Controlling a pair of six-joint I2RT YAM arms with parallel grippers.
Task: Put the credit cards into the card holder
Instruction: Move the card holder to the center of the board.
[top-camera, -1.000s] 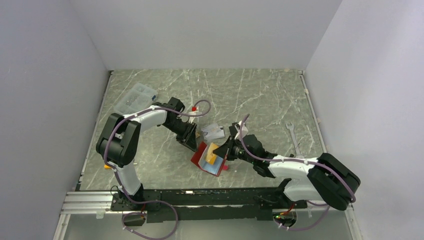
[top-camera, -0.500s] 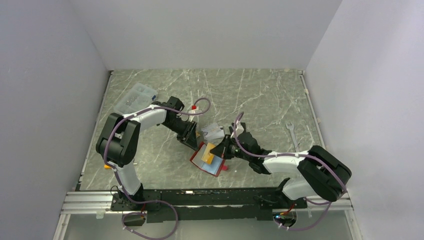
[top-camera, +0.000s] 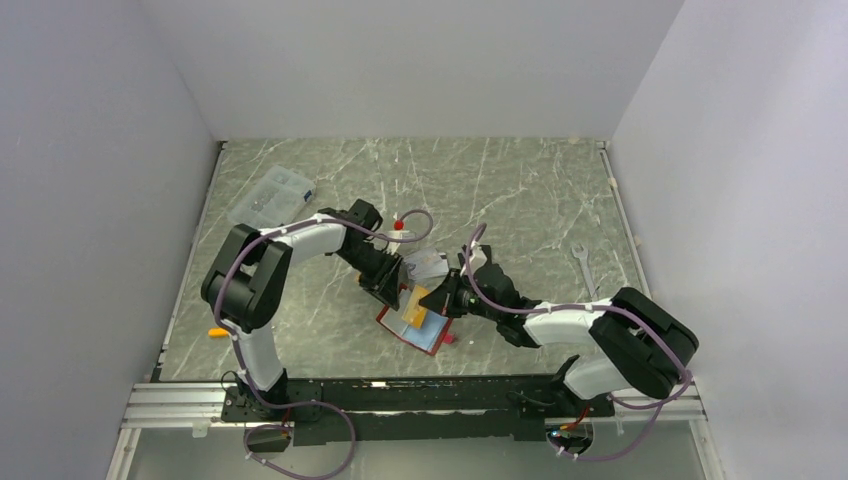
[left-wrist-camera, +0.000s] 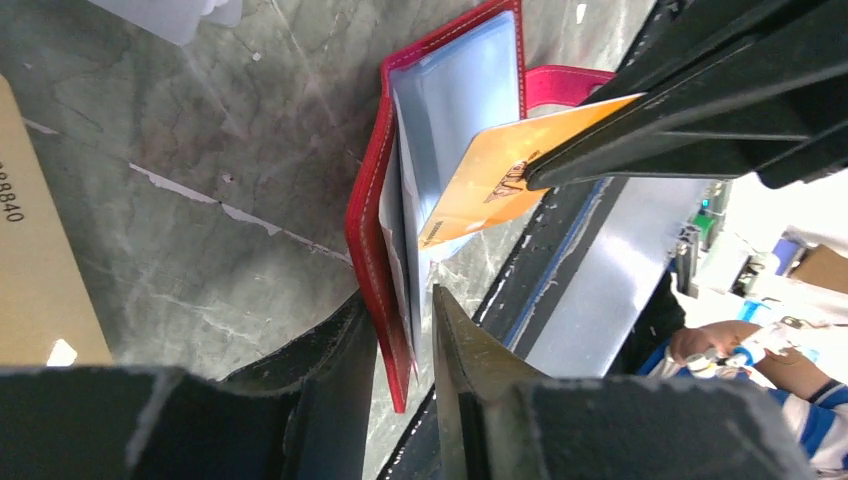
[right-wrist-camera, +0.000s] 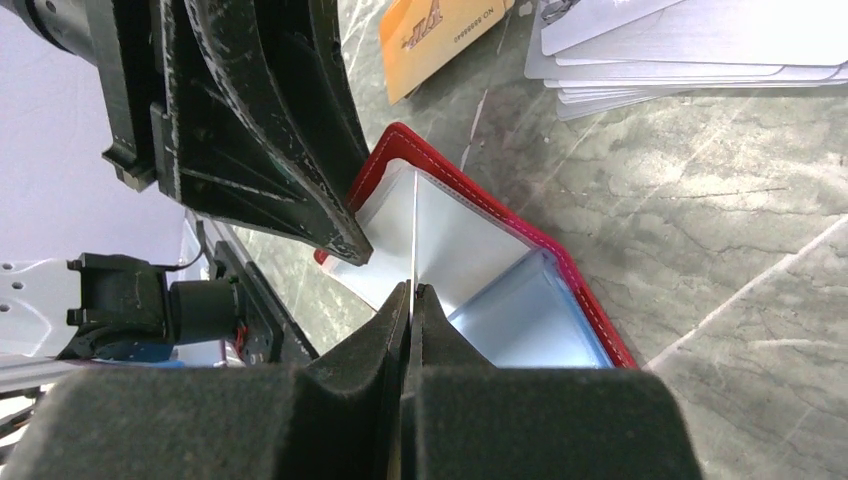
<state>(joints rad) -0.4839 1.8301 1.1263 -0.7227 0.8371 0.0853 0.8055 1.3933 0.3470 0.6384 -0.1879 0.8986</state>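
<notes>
The card holder (top-camera: 412, 322) lies open on the marble surface (top-camera: 520, 200) between the two arms. The left gripper (left-wrist-camera: 405, 335) has its jaws open around the red cover edge nearest it, with the cover and a clear pocket leaf between them. The right gripper (right-wrist-camera: 411, 300) has its jaws shut on a gold-orange credit card (left-wrist-camera: 490, 185), held edge-on and poised at the mouth of the pale pockets.

To do the insertion well, the card's leading edge should meet one pocket's opening squarely, not the seam between two leaves, and slide along the leaf's plane instead of pressing down into it. The left jaws should keep the cover steady so the holder cannot skid or fold shut under the push.

In the right wrist view the card shows only as a thin bright line, so which pocket it is aimed at cannot be told. Whether its tip has already entered a pocket is also unclear. A stack of silver-white cards (right-wrist-camera: 690, 50) and another gold-orange card (right-wrist-camera: 440, 35) lie on the surface beyond the holder, cut off by the frame.
</notes>
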